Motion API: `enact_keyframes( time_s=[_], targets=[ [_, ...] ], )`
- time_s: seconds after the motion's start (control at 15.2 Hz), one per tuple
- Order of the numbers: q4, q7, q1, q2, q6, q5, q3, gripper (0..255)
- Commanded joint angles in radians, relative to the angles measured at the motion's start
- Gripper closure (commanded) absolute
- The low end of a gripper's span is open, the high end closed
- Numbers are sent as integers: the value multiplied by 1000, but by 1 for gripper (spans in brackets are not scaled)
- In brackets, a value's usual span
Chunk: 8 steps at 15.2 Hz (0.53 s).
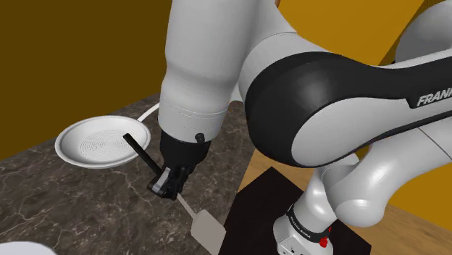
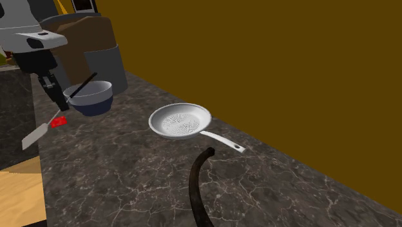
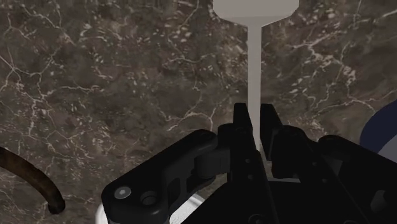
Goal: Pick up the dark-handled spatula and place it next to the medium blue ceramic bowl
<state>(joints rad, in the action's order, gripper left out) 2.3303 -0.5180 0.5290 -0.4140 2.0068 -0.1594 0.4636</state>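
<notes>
My gripper (image 1: 165,185) is shut on the spatula's thin grey shaft (image 3: 254,63), held clear above the dark marble counter (image 1: 80,203). The black handle (image 1: 137,148) sticks up and away from the fingers; the flat grey blade (image 1: 208,230) slants down over the counter's near edge. In the second exterior view the gripper (image 2: 55,97) holds the spatula (image 2: 33,137) right beside the dark blue bowl (image 2: 90,98), the handle crossing in front of its rim. Seen from the wrist, both fingers (image 3: 240,124) clasp the shaft, and the bowl's blue side (image 3: 382,127) shows close by.
A white perforated pan (image 1: 101,141) with a long handle lies further along the counter (image 2: 180,121). A dark curved strip (image 2: 196,187) lies beyond it. Brown and grey containers (image 2: 96,45) stand behind the bowl. The black stand top (image 1: 268,203) adjoins the counter edge.
</notes>
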Motion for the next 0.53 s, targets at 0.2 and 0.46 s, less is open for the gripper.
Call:
enact_keyframes(
  time_s=[0.2, 0.46],
  targets=[
    [50, -6, 0, 23, 73, 1, 14, 255],
    [88, -11, -1, 44, 131, 2, 25, 255]
  ],
)
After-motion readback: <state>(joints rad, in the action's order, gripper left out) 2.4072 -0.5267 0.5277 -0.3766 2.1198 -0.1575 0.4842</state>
